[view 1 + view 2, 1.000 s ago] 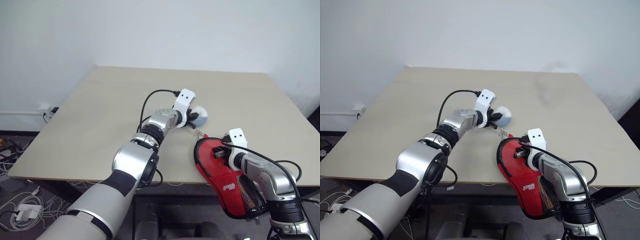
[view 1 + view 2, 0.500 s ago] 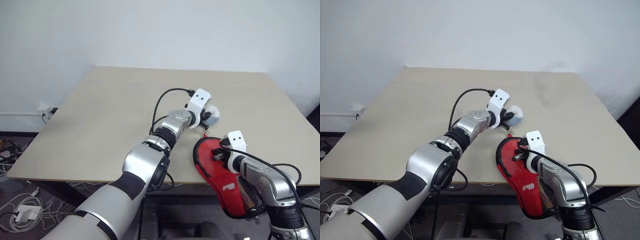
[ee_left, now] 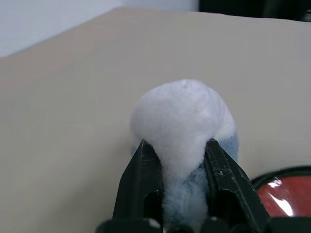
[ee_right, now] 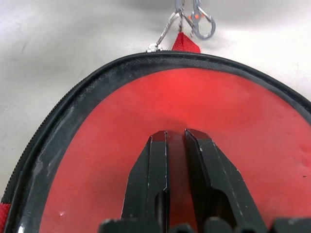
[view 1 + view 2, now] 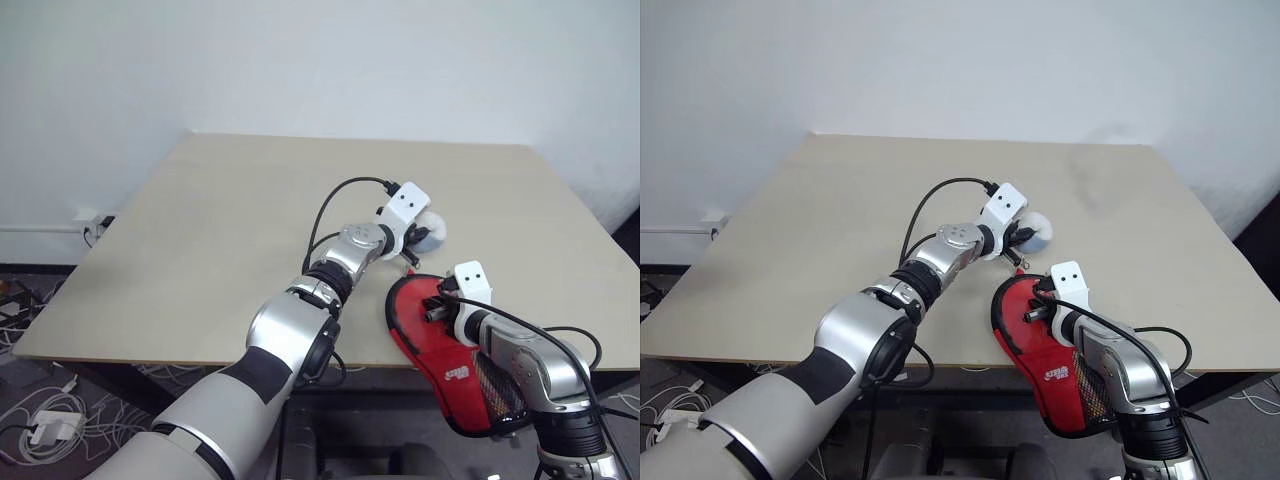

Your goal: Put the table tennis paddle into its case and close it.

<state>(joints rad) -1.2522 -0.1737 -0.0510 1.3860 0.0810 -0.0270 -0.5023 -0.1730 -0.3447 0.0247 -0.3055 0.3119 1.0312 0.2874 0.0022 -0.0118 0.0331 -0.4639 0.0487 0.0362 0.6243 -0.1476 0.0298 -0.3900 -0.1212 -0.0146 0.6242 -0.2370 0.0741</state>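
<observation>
Now left pincer (image 3: 182,160) pinches white pompom (image 3: 182,121) over table (image 5: 220,220); right pincer (image 4: 176,141) closed on case (image 5: 450,350).

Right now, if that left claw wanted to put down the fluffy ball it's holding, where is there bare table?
Most of the table is bare: the whole stretch left of the left gripper, and the far part toward the wall. The crowded spot is the near right edge, where the red case lies under the right gripper. The white-and-blue pompom hangs just beyond it.
</observation>
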